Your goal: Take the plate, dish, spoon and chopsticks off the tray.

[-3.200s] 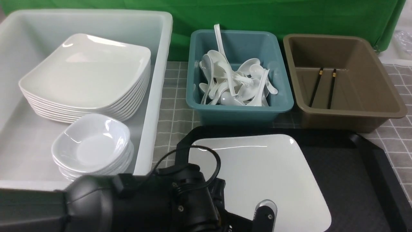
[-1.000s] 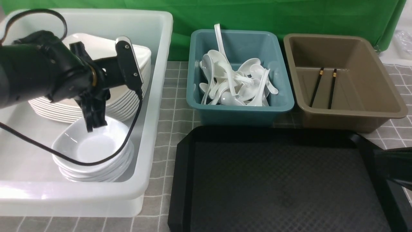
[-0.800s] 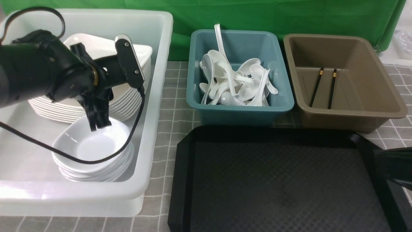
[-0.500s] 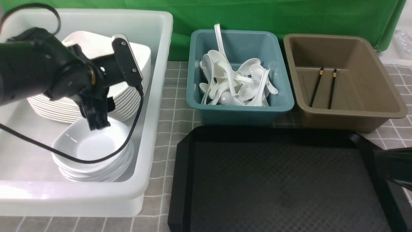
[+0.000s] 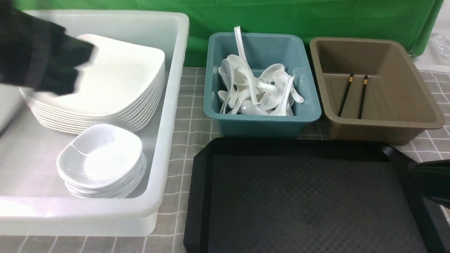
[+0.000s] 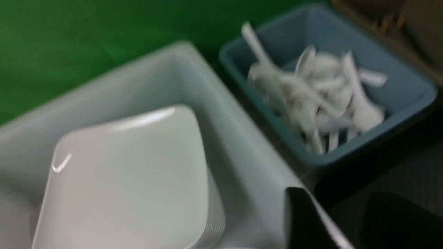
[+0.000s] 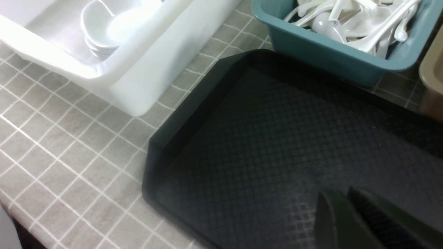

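Left pincer (image 6: 325,221) is blurry over the white bin (image 5: 168,105), fingers apart with nothing between them. Right pincer (image 7: 346,214) hovers over the black tray (image 5: 306,196), nearly pinched shut (can't tell for sure). Plate (image 5: 105,80) tops its stack, chopsticks (image 5: 353,95) lie in the brown tub (image 5: 415,88), spoons (image 5: 256,91) in the teal tub (image 5: 263,124).

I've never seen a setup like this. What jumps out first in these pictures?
Probably the tall stack of large glossy white square plates in the big white plastic tub on the left, with small white dishes stacked in front of it. Next, the tangled pile of white soup spoons in the teal tub at centre. Nearest the camera lies a large, bare black tray.
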Action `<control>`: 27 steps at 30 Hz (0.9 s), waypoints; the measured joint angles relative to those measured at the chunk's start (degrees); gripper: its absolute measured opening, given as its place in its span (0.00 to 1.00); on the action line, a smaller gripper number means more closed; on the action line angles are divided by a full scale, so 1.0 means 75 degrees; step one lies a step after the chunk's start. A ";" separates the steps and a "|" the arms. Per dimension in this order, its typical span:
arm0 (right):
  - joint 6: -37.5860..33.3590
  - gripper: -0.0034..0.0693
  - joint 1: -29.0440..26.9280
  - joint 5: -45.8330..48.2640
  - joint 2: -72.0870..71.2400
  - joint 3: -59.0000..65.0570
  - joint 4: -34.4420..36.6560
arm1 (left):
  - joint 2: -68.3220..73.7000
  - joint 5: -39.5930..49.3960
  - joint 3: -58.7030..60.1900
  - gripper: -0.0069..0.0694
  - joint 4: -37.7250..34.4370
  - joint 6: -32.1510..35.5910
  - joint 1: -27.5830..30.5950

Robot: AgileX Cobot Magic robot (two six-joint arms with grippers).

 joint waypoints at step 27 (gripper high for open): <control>-0.0196 0.23 -0.0069 -0.0062 0.0000 0.0000 0.0011 | -0.3801 -0.2319 0.5478 0.11 -0.1480 0.1497 0.0000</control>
